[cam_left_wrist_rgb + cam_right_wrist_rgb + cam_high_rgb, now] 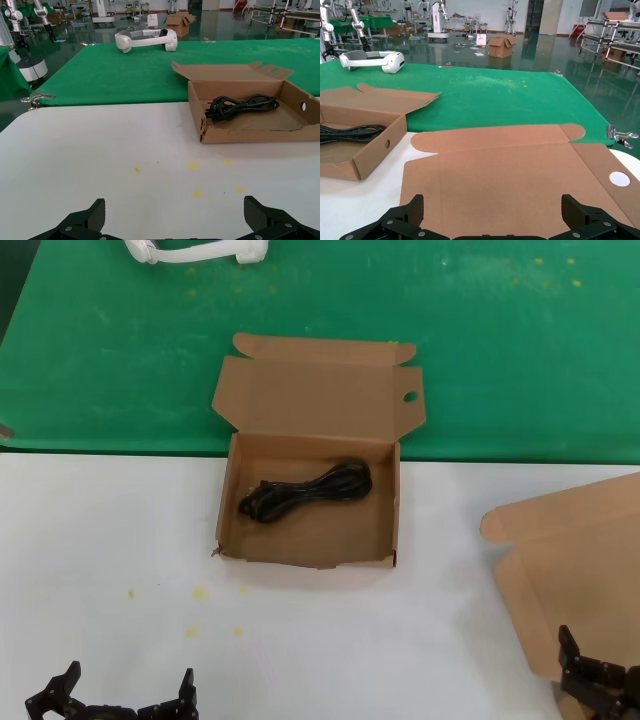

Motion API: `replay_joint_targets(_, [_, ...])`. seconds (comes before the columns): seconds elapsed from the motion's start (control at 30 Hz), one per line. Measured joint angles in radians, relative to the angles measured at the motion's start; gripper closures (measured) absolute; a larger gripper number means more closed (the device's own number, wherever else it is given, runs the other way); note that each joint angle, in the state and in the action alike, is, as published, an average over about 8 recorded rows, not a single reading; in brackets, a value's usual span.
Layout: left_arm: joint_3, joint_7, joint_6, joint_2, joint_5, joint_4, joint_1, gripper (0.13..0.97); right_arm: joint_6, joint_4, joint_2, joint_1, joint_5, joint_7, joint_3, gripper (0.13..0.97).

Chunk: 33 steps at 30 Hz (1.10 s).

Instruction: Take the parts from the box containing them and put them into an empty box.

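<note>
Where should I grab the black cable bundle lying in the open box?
Grip the cable bundle at its narrow middle, coming straight down from above with the jaws closing across its width. It lies flat and diagonal on the floor of the box, walls all round, so side approaches are blocked. The left gripper looks nearer.

A robotics lab or test hall is shown. A polished green floor (540, 50) is seen in the upper part of the wrist views, set with metal racks (607, 32), loose cardboard cartons (501, 46) and other robot arms (44, 17) on stands (upper left of the left wrist view). A white headset (146, 39) is laid on the green-covered bench (480, 350) behind the white tabletop (120, 530).
</note>
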Motion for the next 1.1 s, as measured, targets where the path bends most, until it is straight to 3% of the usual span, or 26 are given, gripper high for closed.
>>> replay_joint_targets(1.1, [0.000, 0.000, 0.000, 0.000, 0.000, 0.000, 0.000, 0.132, 0.000, 0.000, 0.000, 0.000, 0.000, 0.000, 0.000, 0.129])
